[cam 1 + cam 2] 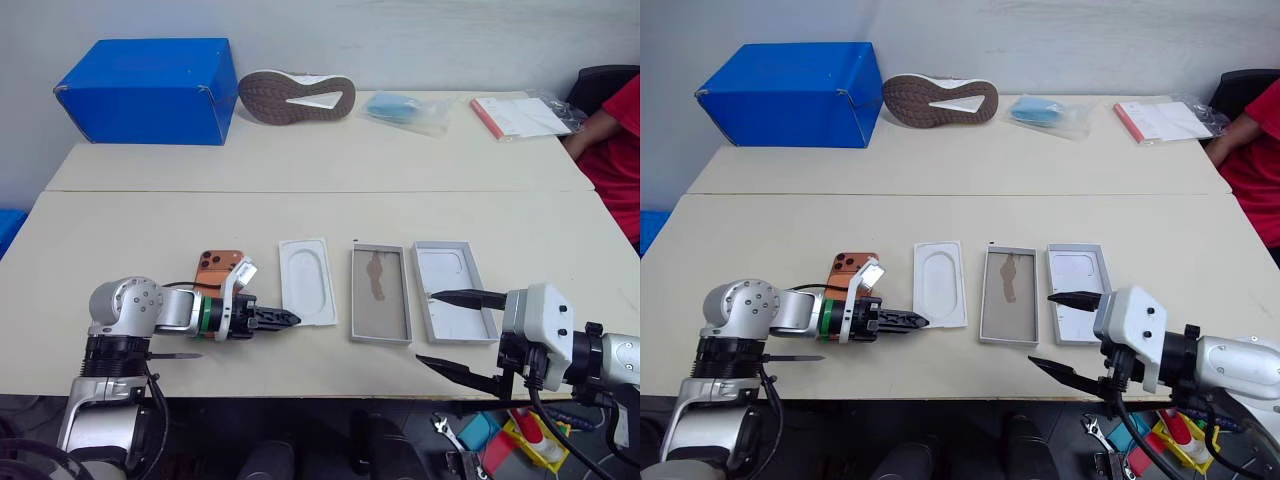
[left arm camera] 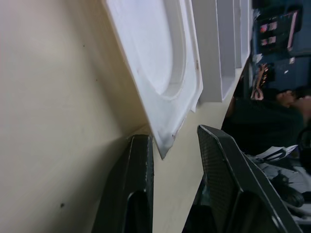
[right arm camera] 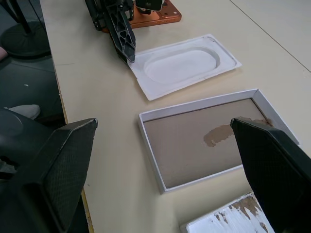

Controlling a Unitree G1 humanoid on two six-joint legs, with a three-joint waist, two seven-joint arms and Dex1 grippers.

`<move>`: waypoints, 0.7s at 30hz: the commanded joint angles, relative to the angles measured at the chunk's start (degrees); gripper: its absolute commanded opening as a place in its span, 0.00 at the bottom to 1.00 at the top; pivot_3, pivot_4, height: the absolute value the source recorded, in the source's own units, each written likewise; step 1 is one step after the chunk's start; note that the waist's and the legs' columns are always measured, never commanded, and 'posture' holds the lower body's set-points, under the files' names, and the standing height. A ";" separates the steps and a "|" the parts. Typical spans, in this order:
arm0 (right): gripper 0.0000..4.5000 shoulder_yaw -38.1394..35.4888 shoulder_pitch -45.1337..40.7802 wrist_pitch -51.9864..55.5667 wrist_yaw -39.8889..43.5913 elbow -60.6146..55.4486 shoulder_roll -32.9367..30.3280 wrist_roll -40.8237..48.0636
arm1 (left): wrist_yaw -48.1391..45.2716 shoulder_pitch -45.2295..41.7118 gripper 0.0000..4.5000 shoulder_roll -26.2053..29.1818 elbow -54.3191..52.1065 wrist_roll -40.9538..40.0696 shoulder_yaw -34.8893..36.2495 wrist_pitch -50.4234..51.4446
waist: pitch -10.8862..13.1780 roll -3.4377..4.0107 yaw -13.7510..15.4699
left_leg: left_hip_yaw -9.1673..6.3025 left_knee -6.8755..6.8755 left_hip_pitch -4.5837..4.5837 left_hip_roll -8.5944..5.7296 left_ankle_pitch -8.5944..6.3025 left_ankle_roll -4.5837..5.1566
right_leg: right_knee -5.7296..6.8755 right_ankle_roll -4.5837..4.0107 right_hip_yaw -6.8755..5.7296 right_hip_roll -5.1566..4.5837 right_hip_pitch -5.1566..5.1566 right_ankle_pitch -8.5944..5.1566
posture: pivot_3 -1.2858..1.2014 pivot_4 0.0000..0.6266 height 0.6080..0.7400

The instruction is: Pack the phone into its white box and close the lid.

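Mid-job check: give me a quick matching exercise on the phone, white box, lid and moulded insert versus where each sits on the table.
1 phone
2 white box
3 lid
4 moulded insert

A corner between the left gripper's fingers
B behind the left gripper's wrist
C nearest the open right gripper
D between insert and lid, floor smeared brown

Pairs: 1-B, 2-D, 3-C, 4-A
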 commanded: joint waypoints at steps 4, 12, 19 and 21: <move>1.00 -1.39 -0.40 -0.74 -0.35 -1.26 0.39 0.76 | 0.95 -2.50 0.32 -0.10 3.42 0.68 1.74 0.10 | 0.00 0.00 -0.01 | 0.00 0.00 0.01 0.00 0.03 -0.05 | 0.05 0.00 0.01 0.00 0.00 0.00 | 0.52 0.24 1.00; 1.00 -1.50 -0.42 -0.70 -0.73 -1.30 0.47 0.89 | 0.65 -4.62 0.24 -1.93 5.79 3.00 1.92 0.10 | 0.00 0.00 -0.02 | -0.01 0.00 0.02 -0.01 0.05 -0.07 | 0.07 0.00 0.00 0.00 0.00 0.00 | 0.52 0.24 1.00; 1.00 -1.74 0.19 -0.81 -0.71 -1.52 0.49 0.60 | -0.16 -4.73 0.01 -2.42 6.67 4.62 2.69 0.10 | 0.00 -0.01 -0.01 | -0.01 0.00 0.12 -0.02 0.10 -0.14 | -0.02 -0.01 0.02 -0.02 0.05 0.00 | 0.52 0.24 1.00; 1.00 -1.82 0.29 -0.83 -0.67 -1.52 0.43 0.55 | -0.18 -5.03 0.01 -2.76 7.24 4.76 3.42 0.10 | 0.00 -0.01 -0.03 | -0.01 0.00 0.17 -0.02 0.11 -0.17 | 0.02 -0.02 0.04 -0.01 0.06 -0.01 | 0.52 0.24 1.00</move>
